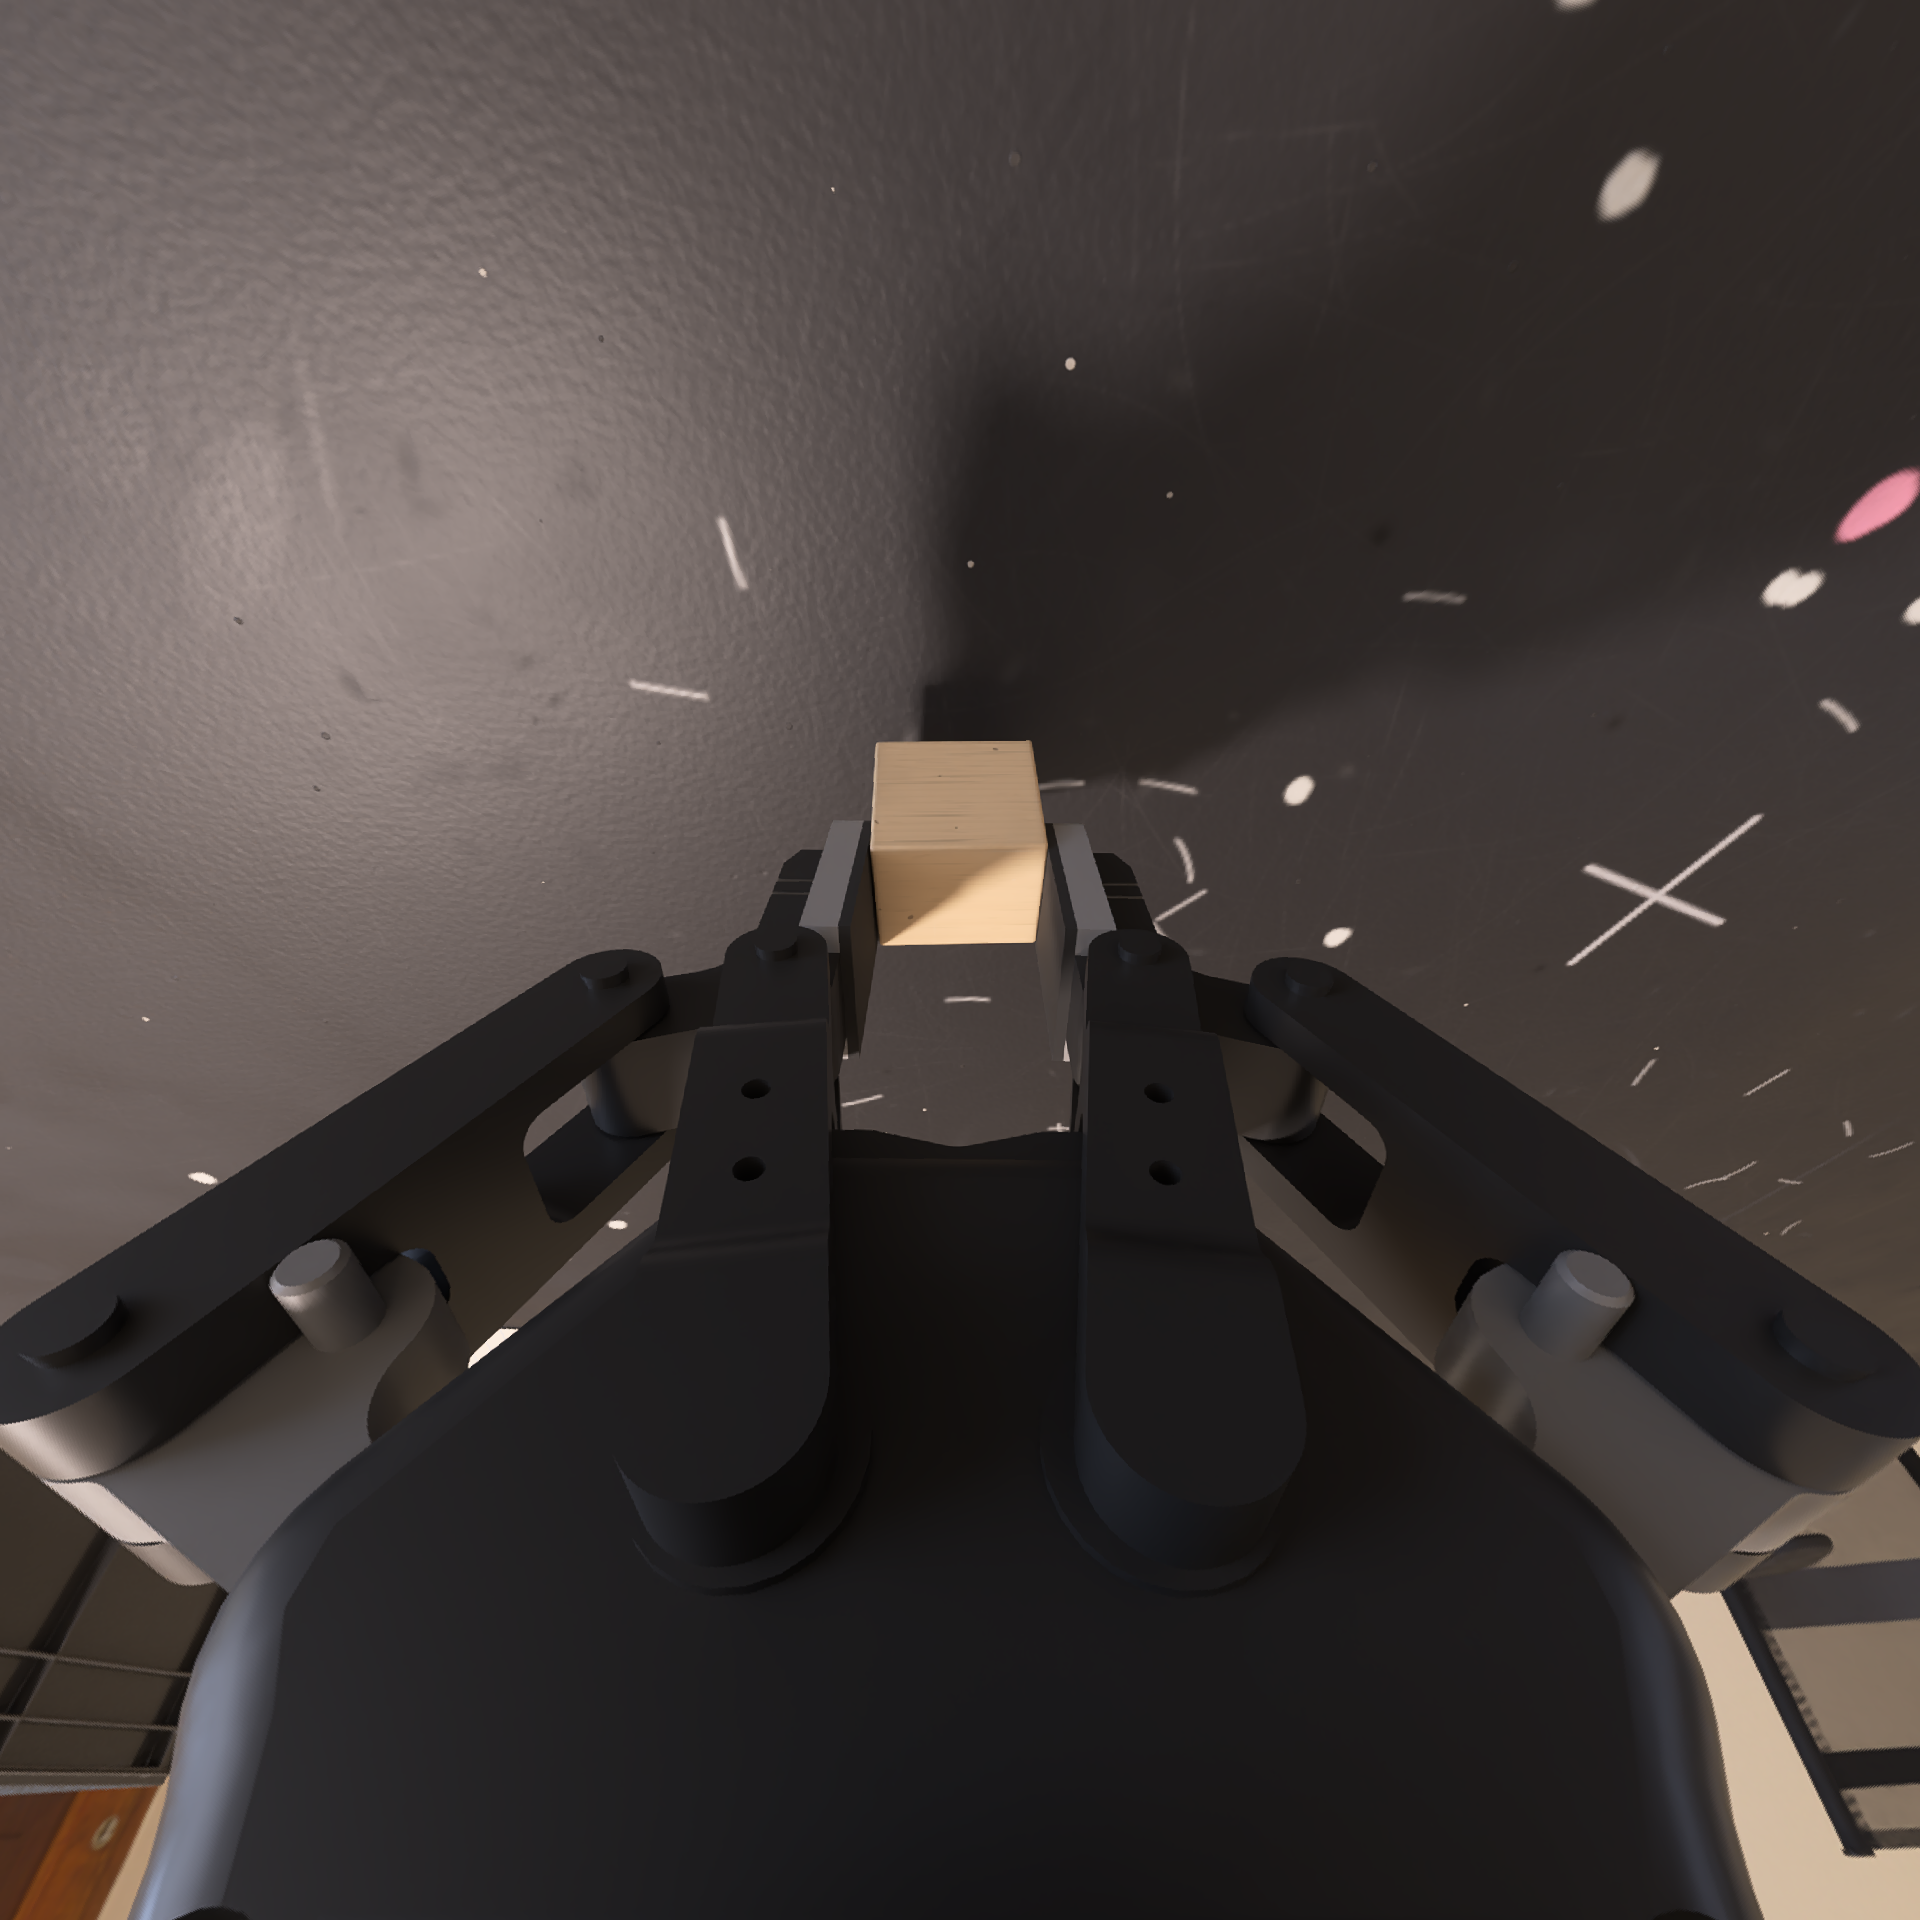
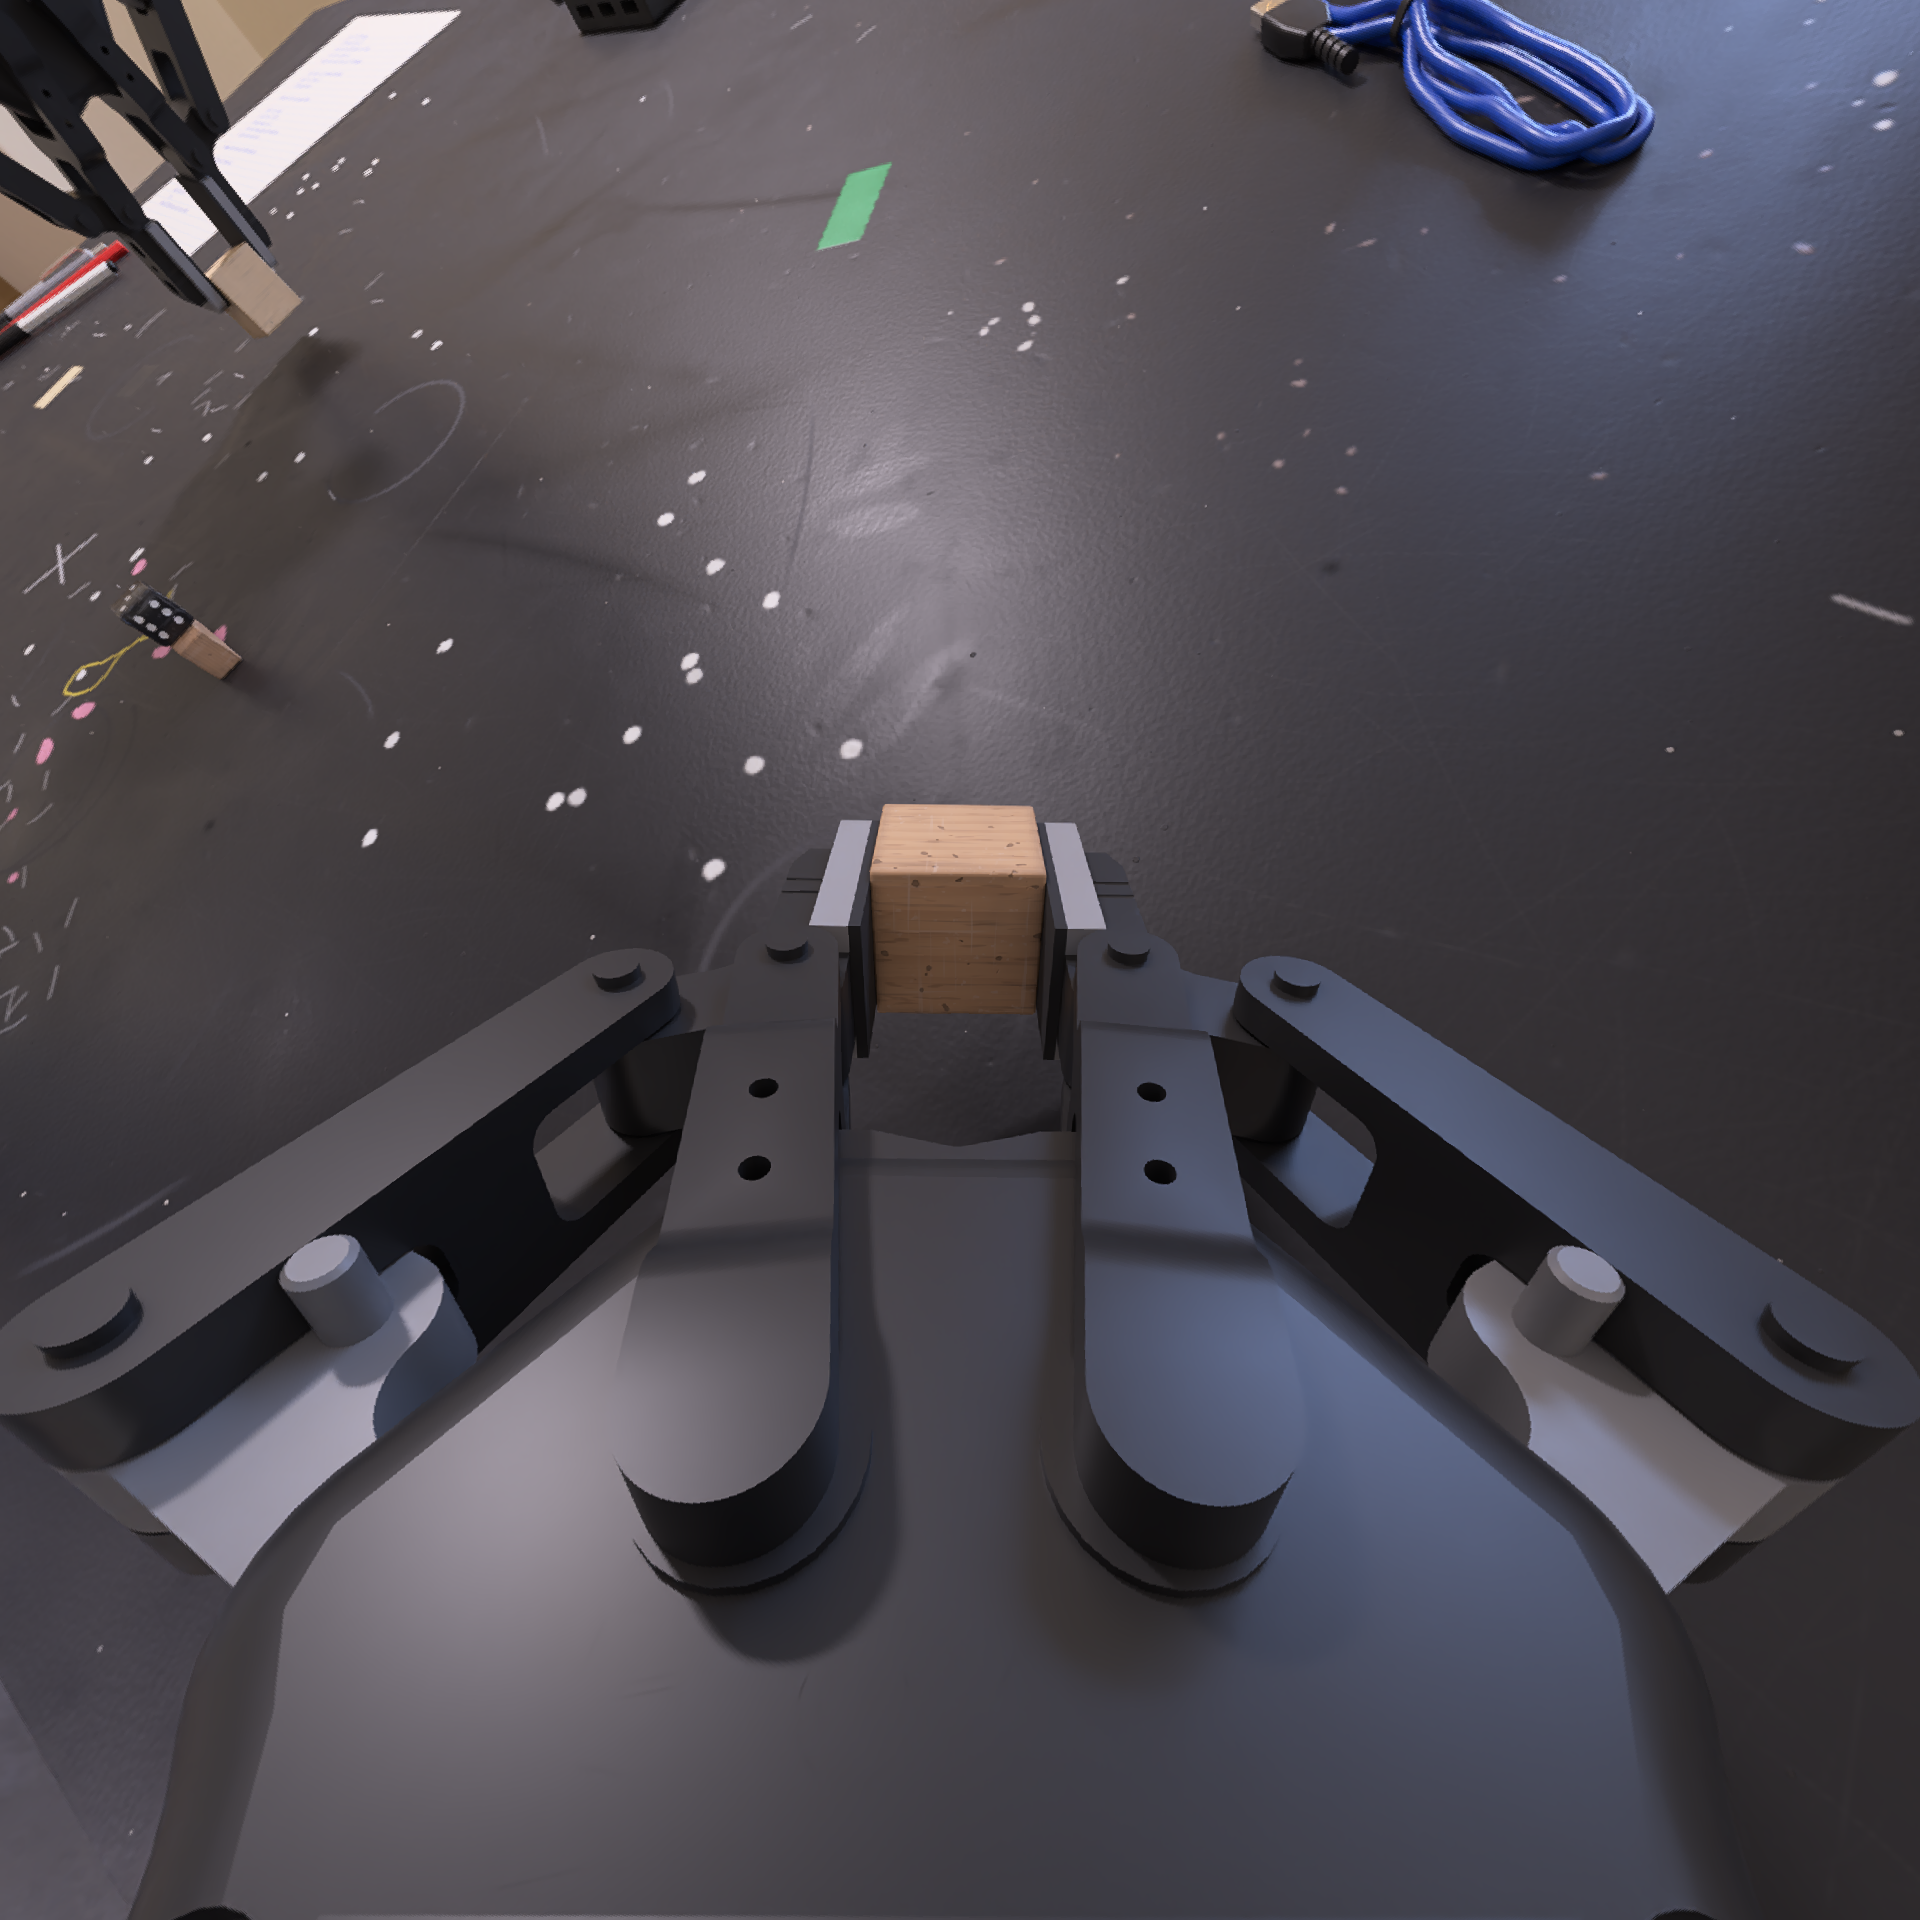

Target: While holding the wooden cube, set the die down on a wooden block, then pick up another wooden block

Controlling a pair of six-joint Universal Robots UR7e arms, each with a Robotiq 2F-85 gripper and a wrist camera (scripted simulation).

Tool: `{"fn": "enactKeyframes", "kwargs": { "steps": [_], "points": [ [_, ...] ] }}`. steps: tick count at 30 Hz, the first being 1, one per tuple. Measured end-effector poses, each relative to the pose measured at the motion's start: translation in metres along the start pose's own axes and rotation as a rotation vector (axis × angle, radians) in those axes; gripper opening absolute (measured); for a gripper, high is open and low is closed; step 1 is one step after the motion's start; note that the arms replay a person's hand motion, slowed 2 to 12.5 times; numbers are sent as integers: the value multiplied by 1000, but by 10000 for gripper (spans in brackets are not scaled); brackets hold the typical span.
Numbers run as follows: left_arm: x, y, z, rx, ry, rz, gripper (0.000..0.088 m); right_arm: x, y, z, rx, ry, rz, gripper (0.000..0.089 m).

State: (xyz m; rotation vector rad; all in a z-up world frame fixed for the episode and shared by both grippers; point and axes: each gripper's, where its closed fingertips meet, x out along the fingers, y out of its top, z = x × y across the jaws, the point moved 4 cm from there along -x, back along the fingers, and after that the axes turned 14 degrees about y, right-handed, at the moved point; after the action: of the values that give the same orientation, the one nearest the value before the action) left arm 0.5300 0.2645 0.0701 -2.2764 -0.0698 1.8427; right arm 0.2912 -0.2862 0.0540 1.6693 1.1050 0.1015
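Left wrist view: the left pincer (image 1: 957,883) clamps a pale wooden cube (image 1: 957,842) clear above the dark tabletop (image 1: 416,468), kept aloft as the task demands.

Right wrist view: the right pincer (image 2: 957,914) grips a browner wooden block (image 2: 957,909) off the tabletop. Toward the left edge, the black die (image 2: 156,615) sits on another wooden block (image 2: 211,652), so both steps look done.

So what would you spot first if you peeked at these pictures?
Each gripper pinches a wooden block right at its fingertips: the left gripper holds a pale wooden cube, the right gripper a browner wooden block. Far left on the dark table, a black die sits on another block.
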Motion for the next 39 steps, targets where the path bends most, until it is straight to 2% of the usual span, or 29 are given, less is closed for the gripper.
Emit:
{"fn": "enactKeyframes", "kwargs": {
  "steps": [21,39],
  "points": [
    [-16,3,-10,-66,26,101,276,0,0,0,1,0,1,250],
    [-36,6,-16,-173,44,257,276,0,0,0,1,2,3,250]
  ]
}}
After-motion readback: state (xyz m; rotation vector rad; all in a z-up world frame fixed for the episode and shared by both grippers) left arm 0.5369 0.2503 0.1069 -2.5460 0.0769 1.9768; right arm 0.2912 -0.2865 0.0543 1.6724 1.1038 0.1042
